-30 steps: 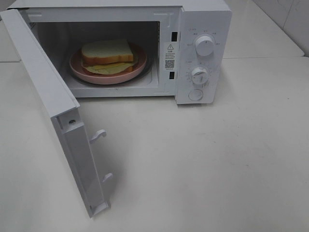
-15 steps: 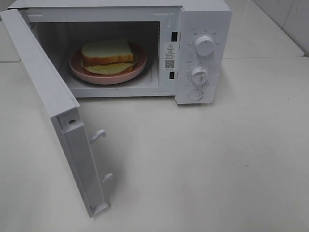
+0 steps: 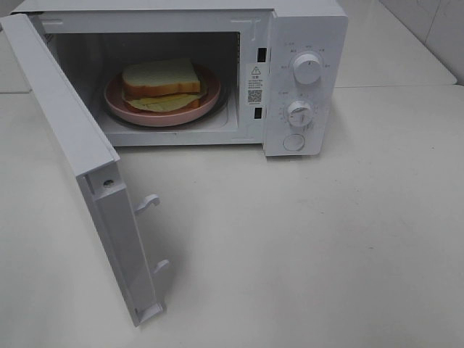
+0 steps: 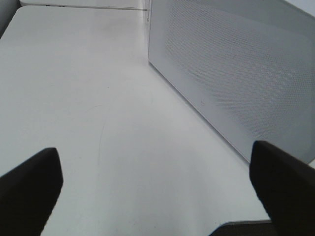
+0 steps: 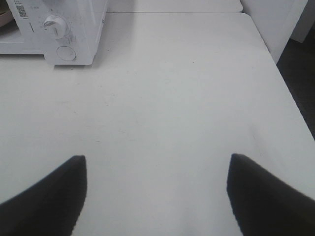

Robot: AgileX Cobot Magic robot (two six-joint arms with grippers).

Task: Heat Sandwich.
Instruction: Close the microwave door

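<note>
- Two wide-spread tools: left gripper [image 4: 153, 151] and right gripper [image 5: 157, 160], both holding nothing.
- sandwich [image 3: 161, 78] sits on the pink plate [image 3: 145, 119] inside the open microwave [image 3: 326, 109], around 11 o'clock overhead.

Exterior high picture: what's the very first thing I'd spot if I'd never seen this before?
You'd spot the big white microwave oven at the back of the pale table, with its white door swung wide open toward the front left. Next you'd see what's inside: a sandwich of thick white bread and yellow cheese, lying on a round pink plate.
</note>
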